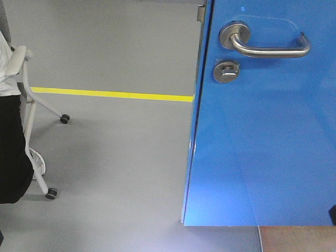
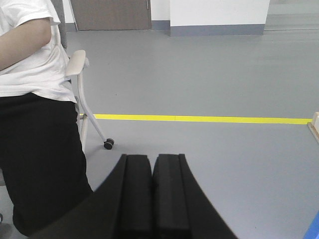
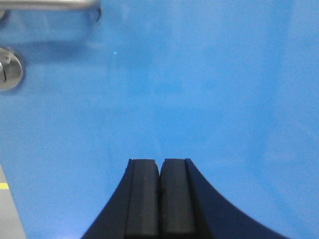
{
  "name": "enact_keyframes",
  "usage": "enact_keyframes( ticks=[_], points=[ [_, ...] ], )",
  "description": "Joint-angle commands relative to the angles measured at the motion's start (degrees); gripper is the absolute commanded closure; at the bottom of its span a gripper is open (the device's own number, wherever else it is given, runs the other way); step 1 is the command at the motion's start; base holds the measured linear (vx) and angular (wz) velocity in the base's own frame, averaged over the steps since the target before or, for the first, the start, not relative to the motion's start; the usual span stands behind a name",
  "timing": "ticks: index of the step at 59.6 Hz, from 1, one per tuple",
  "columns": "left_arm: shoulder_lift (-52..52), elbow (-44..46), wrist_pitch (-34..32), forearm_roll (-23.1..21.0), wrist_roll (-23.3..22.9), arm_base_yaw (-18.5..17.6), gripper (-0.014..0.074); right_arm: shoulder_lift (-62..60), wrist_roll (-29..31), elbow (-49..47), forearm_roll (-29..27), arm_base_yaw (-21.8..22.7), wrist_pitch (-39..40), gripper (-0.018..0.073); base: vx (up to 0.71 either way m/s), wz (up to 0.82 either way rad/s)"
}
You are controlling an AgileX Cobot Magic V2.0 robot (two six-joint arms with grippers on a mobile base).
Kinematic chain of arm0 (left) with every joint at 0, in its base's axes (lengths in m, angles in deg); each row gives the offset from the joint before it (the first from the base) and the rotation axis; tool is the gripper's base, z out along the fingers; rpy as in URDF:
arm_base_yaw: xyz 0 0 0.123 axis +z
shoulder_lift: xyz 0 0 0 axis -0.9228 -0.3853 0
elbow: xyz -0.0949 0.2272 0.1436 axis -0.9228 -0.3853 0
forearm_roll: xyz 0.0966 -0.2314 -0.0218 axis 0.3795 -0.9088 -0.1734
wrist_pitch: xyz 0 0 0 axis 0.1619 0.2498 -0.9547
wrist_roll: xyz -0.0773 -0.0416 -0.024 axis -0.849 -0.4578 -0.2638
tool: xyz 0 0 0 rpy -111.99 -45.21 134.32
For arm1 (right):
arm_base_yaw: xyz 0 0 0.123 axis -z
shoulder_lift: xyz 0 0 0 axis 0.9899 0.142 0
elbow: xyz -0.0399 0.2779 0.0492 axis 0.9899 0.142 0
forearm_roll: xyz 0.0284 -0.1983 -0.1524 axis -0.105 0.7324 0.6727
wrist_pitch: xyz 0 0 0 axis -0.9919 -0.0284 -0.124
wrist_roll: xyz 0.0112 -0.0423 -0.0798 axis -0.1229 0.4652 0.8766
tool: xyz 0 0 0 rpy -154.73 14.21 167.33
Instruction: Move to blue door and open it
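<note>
The blue door [image 1: 268,142] fills the right half of the front view, swung ajar with its free edge toward the grey floor. Its steel lever handle [image 1: 268,47] sits at the top, with the round thumb-turn lock [image 1: 226,71] below it. In the right wrist view the door [image 3: 189,84] fills the frame, with the handle [image 3: 50,5] and lock [image 3: 9,68] at the upper left. My right gripper [image 3: 159,162] is shut and empty, pointing at the door panel below and right of the handle. My left gripper [image 2: 152,157] is shut and empty, pointing over the floor.
A person in a white shirt and black trousers [image 2: 35,124] sits on a white wheeled chair [image 1: 31,115] at the left. A yellow floor line [image 1: 110,94] runs across the grey floor. A brown door [image 2: 109,14] and a white wall stand far back.
</note>
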Motion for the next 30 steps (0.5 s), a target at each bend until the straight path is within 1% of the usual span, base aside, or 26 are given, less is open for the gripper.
enact_keyframes(
  ticks=[1, 5, 30],
  points=[
    [0.9, 2.0, -4.4, -0.3, -0.2, -0.3, 0.0526, -3.6, -0.2, 1.5, 0.8, 0.5, 4.9, 0.0564, 0.00, 0.00],
    [1.0, 2.0, -4.3, -0.3, -0.2, -0.3, 0.0526, -2.5, -0.2, 1.5, 2.1, 0.6, 5.1, 0.0564, 0.00, 0.00],
    [1.0, 2.0, -4.3, -0.3, -0.2, -0.3, 0.0526, -3.1, -0.3, 1.6, 1.9, 0.8, 4.4, 0.0564, 0.00, 0.00]
  ],
)
